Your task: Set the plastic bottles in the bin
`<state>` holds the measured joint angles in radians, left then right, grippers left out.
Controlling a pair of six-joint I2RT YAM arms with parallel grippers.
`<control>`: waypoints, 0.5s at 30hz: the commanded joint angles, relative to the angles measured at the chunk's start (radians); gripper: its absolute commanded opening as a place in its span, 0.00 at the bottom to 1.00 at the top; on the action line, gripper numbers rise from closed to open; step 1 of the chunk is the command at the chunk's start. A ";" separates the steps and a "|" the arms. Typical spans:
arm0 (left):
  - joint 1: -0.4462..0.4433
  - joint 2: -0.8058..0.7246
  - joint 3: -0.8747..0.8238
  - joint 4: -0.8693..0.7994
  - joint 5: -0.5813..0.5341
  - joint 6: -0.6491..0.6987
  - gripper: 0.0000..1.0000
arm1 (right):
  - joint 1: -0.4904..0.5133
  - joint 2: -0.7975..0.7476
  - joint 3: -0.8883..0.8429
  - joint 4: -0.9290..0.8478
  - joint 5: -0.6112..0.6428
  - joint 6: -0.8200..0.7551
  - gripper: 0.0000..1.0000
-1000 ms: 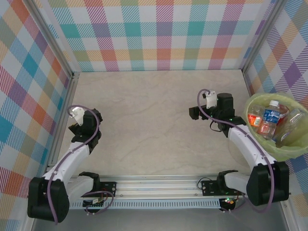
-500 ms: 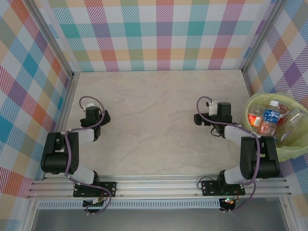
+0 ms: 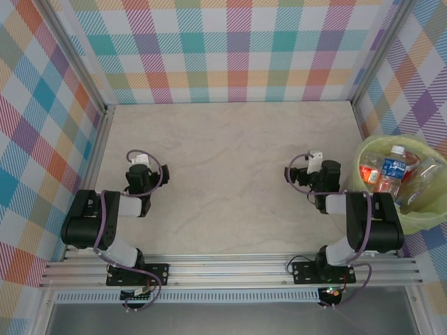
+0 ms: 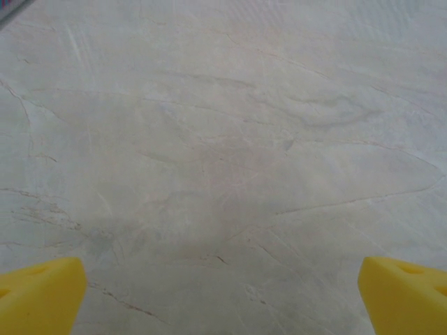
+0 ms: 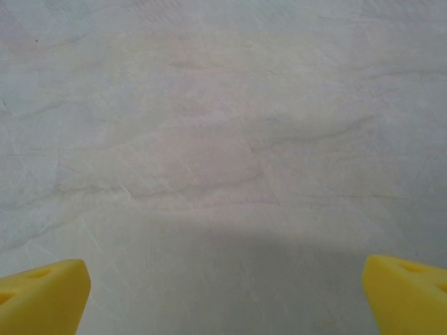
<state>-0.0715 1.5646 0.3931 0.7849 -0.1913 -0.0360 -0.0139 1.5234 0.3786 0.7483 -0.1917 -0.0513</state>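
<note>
Bottles (image 3: 394, 169) heaped in yellow-green bin (image 3: 388, 215) at desk's (image 3: 223, 160) right edge, bin cut off by frame, bottle count unclear, left jaws spread wide and empty, right jaws likewise, yellow fingertips (image 4: 38, 296) cropped at corners.

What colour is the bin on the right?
Translucent yellow-green. The bin shows best in the top external view.

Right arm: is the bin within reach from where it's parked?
Probably yes. The bin stands right beside the folded right arm, nothing between them. The right gripper is open and empty, facing bare table, so it would have to swing round.
</note>
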 commanded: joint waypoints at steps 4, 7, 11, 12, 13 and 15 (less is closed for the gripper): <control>-0.016 -0.002 -0.010 0.089 -0.090 0.014 1.00 | -0.011 0.016 0.026 0.099 0.059 0.055 1.00; -0.018 -0.003 -0.007 0.085 -0.079 0.020 1.00 | -0.011 0.013 0.028 0.091 0.059 0.054 1.00; -0.017 -0.001 -0.003 0.079 -0.077 0.021 1.00 | -0.011 0.014 0.028 0.094 0.058 0.054 1.00; -0.018 -0.002 -0.003 0.079 -0.077 0.021 1.00 | -0.011 0.014 0.026 0.095 0.058 0.055 1.00; -0.018 -0.001 -0.003 0.079 -0.077 0.020 1.00 | -0.011 0.014 0.027 0.094 0.058 0.055 1.00; -0.017 -0.002 -0.003 0.079 -0.077 0.019 1.00 | -0.011 0.014 0.027 0.095 0.058 0.054 1.00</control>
<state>-0.0795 1.5646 0.3931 0.8223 -0.2562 -0.0319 -0.0204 1.5402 0.3882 0.8009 -0.1375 -0.0105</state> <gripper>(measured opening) 0.999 0.997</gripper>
